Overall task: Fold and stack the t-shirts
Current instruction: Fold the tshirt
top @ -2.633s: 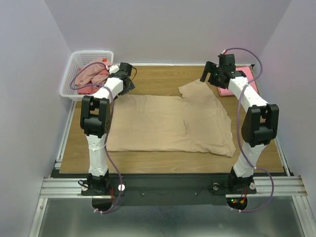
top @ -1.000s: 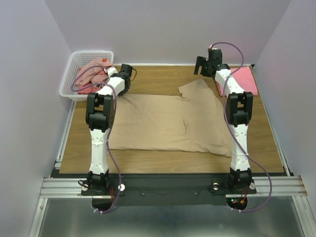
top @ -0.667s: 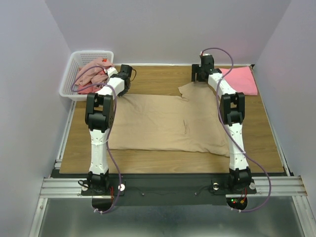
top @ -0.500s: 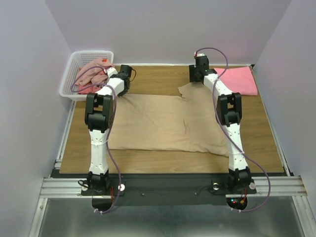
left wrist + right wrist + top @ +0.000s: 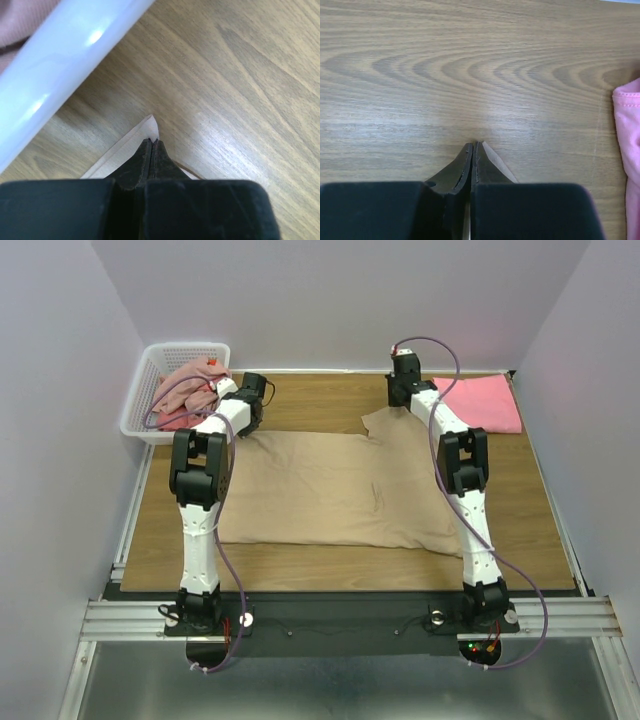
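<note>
The large beige t-shirt (image 5: 330,490) lies spread flat across the middle of the table. My left gripper (image 5: 250,418) is down at its far left corner. In the left wrist view it (image 5: 151,141) is shut on that corner, and a tip of beige cloth (image 5: 149,125) pokes out past the fingertips. At the shirt's far right corner, my right gripper (image 5: 397,405) (image 5: 472,144) is shut, with a sliver of beige cloth (image 5: 495,161) beside its right finger. A folded salmon-pink t-shirt (image 5: 485,403) (image 5: 627,130) lies at the far right.
A white lattice basket (image 5: 150,360) stands at the far left corner and holds dusty-pink and red shirts (image 5: 185,390). Its rim (image 5: 65,65) passes close to my left gripper. Walls enclose the table on three sides.
My right arm swung left from over the salmon-pink shirt to the beige shirt's far right corner, and its jaws closed there. The left arm stayed put.
</note>
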`<state>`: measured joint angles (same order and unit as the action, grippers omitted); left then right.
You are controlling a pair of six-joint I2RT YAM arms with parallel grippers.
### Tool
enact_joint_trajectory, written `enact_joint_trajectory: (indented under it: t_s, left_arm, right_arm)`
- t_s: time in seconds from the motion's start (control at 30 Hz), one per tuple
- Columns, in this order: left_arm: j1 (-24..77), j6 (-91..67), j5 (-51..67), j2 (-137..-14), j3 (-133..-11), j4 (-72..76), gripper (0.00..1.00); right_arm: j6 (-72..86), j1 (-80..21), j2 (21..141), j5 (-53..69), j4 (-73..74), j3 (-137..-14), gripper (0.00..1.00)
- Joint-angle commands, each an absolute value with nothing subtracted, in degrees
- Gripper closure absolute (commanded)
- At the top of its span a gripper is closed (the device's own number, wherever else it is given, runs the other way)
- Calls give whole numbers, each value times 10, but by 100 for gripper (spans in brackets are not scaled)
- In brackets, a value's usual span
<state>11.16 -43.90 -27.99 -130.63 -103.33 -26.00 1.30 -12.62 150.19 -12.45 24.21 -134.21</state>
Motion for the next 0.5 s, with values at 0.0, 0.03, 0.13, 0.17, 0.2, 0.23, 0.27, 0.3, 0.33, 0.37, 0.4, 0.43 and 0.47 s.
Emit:
enact_joint_trajectory:
  t_s: [0.0, 0.03, 0.13, 0.17, 0.2, 0.23, 0.27, 0.3, 0.33, 0.37, 0.4, 0.43, 0.47]
  left_arm:
    - [117, -435, -270, -1261, -998, -283, 100]
    - [118, -436, -270, -1257, -990, -280, 100]
    - [120, -436, -265, -1236, -970, -273, 100]
    - [121, -433, -261, -1224, -963, -266, 100]
    - [123, -432, -259, -1217, -955, -262, 100]
    - [127, -432, -258, -1210, -935, -259, 100]
    - [130, -432, -260, -1192, -923, -246, 100]
    - [132, -431, -259, -1181, -910, -239, 100]
    - [133, -432, -258, -1173, -897, -232, 100]
    - [134, -432, -255, -1165, -876, -222, 100]
    - [134, -432, -251, -1149, -868, -217, 100]
    - [134, -433, -250, -1140, -852, -214, 100]
    - [135, -434, -249, -1134, -844, -208, 100]
  right_arm:
    - [8, -123, 1468, -121, 217, -1335, 100]
    - [8, -123, 1456, -114, 214, -1326, 100]
    - [15, -123, 1401, -97, 207, -1263, 100]
    - [18, -123, 1366, -89, 200, -1242, 100]
    - [19, -123, 1348, -83, 192, -1218, 100]
    - [25, -123, 1325, -77, 183, -1157, 100]
    - [29, -123, 1305, -70, 175, -1128, 100]
    - [36, -123, 1261, -67, 155, -1093, 100]
    - [46, -123, 1240, -69, 145, -1063, 100]
    - [50, -123, 1220, -70, 138, -1008, 100]
    - [55, -123, 1196, -72, 126, -981, 100]
    - [67, -123, 1153, -73, 118, -955, 100]
    - [71, -123, 1127, -70, 113, -900, 99]
